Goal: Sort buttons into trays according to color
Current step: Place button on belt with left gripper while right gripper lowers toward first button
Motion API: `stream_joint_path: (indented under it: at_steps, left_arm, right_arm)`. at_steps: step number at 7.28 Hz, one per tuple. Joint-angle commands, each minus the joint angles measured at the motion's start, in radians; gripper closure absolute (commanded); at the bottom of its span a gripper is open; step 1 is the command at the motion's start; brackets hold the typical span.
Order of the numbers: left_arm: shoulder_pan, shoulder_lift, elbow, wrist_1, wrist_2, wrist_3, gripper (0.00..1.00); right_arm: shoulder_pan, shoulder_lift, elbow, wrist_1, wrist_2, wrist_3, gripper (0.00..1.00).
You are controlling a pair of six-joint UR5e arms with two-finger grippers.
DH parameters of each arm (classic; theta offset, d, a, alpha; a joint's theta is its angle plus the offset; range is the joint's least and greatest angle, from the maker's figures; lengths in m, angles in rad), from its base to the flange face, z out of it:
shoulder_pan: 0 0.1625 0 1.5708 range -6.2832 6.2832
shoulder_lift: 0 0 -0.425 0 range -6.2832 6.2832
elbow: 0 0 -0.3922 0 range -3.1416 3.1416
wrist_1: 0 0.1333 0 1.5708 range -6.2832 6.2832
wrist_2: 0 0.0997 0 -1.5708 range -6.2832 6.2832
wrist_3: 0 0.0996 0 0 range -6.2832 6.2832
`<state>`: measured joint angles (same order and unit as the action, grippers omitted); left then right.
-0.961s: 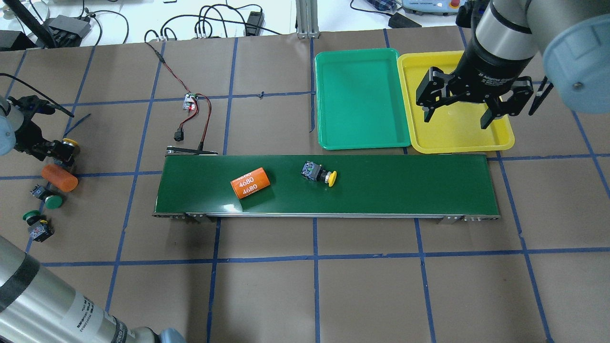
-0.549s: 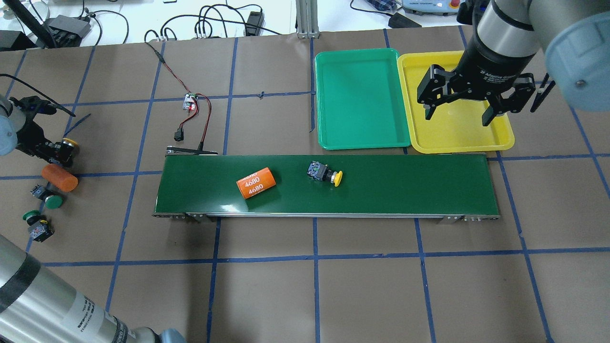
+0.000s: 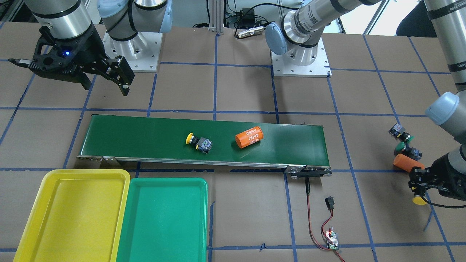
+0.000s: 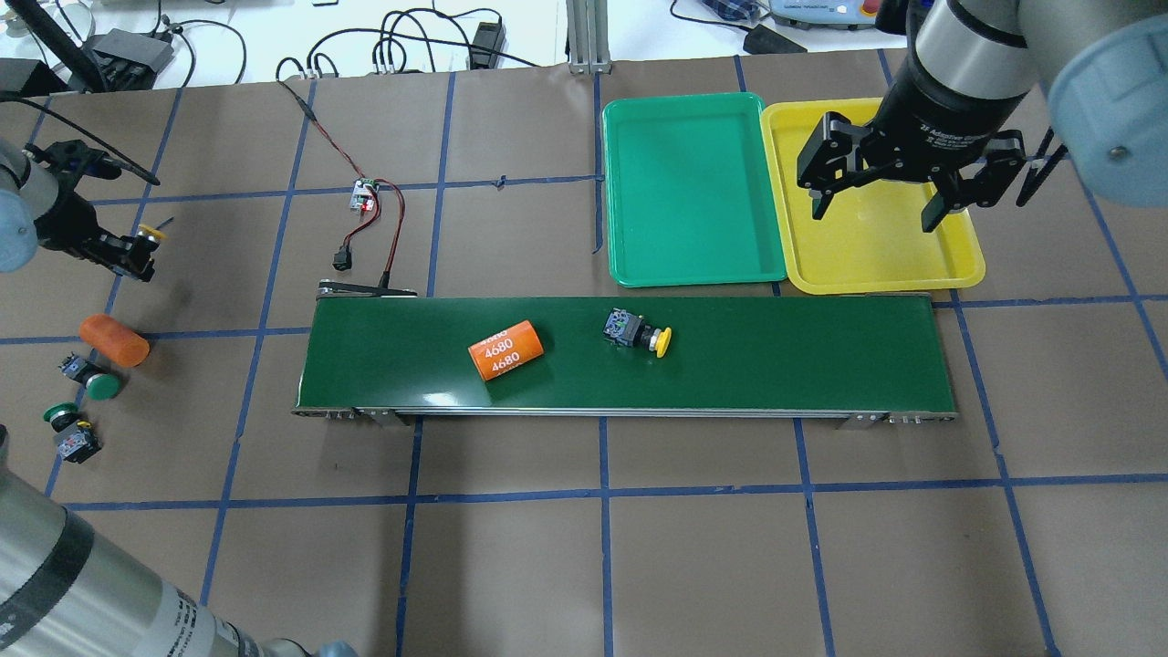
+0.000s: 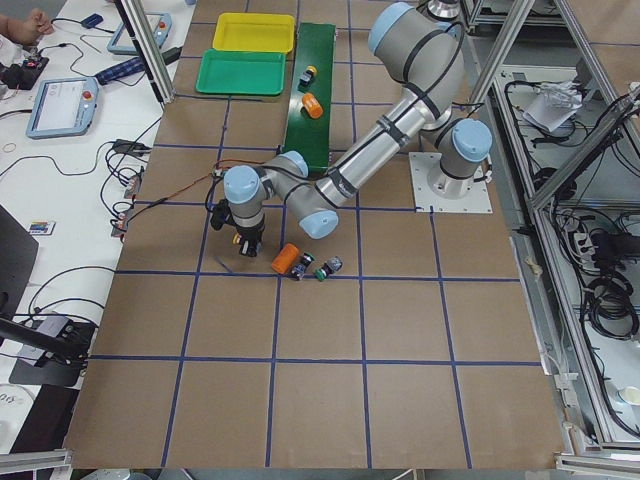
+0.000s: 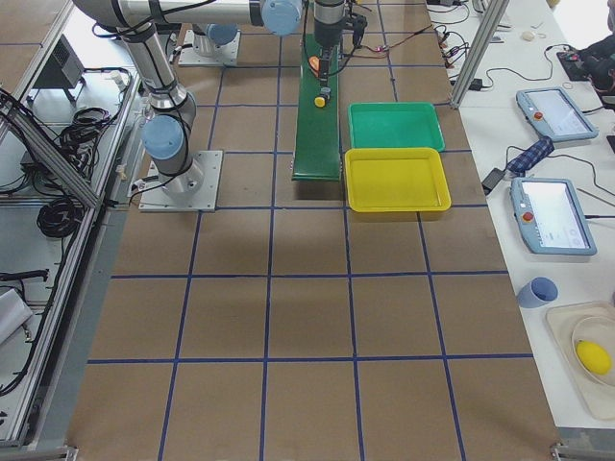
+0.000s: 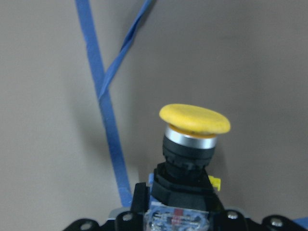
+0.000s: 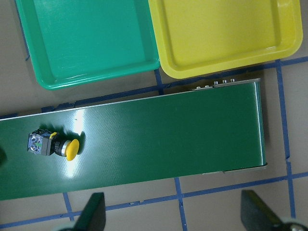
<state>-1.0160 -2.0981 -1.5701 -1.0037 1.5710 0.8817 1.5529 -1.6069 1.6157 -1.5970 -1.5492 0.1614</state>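
Observation:
My left gripper (image 4: 130,254) is shut on a yellow-capped button (image 7: 193,139) and holds it above the table at the far left; the button also shows in the front view (image 3: 419,198). A second yellow button (image 4: 637,332) lies on its side on the dark-green conveyor belt (image 4: 785,356), cap toward the right. Two green-capped buttons (image 4: 91,380) (image 4: 69,431) lie on the table at the left. My right gripper (image 4: 876,196) is open and empty, above the belt's right half. The green tray (image 4: 684,182) lies beside the yellow tray. Both trays hold nothing.
An orange cylinder marked 4680 (image 4: 506,349) lies on the belt, left of the button. Another orange cylinder (image 4: 114,340) lies on the table below my left gripper in the overhead view. A small circuit board with wires (image 4: 365,196) sits behind the belt's left end.
My left gripper has lifted the yellow button away from the orange cylinder and moved toward the far side. The belt carried the cylinder and the other yellow button to the right.

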Motion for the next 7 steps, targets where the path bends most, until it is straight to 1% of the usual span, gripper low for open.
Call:
stream_joint_path:
  at_steps: [1,2,3,4,5,6,7]
  left_arm:
    - [-0.164,0.142,-0.088,-0.100,0.020,0.097,1.00]
    - [-0.191,0.218,-0.196,-0.121,0.006,0.159,1.00]
    - [-0.211,0.290,-0.299,-0.110,0.007,0.246,1.00]
    - [-0.257,0.353,-0.358,-0.108,0.014,0.389,1.00]
    - [-0.301,0.410,-0.395,-0.105,0.018,0.490,1.00]
    - [-0.344,0.443,-0.427,-0.104,0.018,0.502,1.00]
    - [-0.369,0.428,-0.445,-0.077,0.018,0.520,1.00]
  right_arm:
    - [0.007,0.007,0.012,-0.004,0.000,0.006,0.00]
    - [0.015,0.030,0.013,-0.003,0.000,0.003,0.00]
    - [0.015,0.059,0.022,-0.003,-0.006,0.001,0.00]
    - [0.016,0.076,0.033,-0.003,0.001,-0.008,0.00]
    - [0.016,0.084,0.055,-0.001,0.000,-0.008,0.00]
    - [0.016,0.085,0.100,-0.006,-0.005,-0.010,0.00]
    - [0.016,0.096,0.146,-0.064,-0.008,-0.040,0.00]
